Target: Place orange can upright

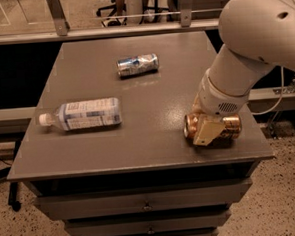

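Observation:
The orange can [231,126] lies on its side near the front right corner of the grey table [155,154], its silver end [188,126] facing left. My gripper [208,128] comes down on the can from above. One cream finger [206,132] lies across the can's near side; the other finger is hidden behind the can. The gripper is closing on the can, which still rests on the table top.
A silver-and-blue can [137,64] lies on its side at the back middle. A clear plastic bottle [84,114] with a white cap lies at the left. The table's front edge is just below the can. Drawers sit under the top.

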Tool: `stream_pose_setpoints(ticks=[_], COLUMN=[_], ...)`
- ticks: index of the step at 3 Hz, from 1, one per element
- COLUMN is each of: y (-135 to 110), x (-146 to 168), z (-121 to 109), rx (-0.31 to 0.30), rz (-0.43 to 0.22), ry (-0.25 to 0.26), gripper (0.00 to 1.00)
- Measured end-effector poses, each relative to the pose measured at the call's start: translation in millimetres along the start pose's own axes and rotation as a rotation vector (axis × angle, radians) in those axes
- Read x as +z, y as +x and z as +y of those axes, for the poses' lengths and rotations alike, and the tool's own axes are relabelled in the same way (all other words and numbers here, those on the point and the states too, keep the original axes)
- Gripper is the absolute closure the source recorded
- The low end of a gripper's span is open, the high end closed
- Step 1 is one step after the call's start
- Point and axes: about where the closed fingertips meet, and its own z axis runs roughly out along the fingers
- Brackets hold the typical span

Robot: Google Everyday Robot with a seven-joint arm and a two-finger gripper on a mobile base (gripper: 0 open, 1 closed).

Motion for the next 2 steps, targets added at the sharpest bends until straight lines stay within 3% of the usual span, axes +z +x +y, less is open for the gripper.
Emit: stream_pose_setpoints(ticks=[1, 2], y=[-2.7, -11.1], x=[-6.7, -21.0], z=[-3.8, -12.1], rx=[-0.026, -0.052], rz=[0.011, 0.014], ry=[0.0, 0.019], gripper=[0.87, 1.0])
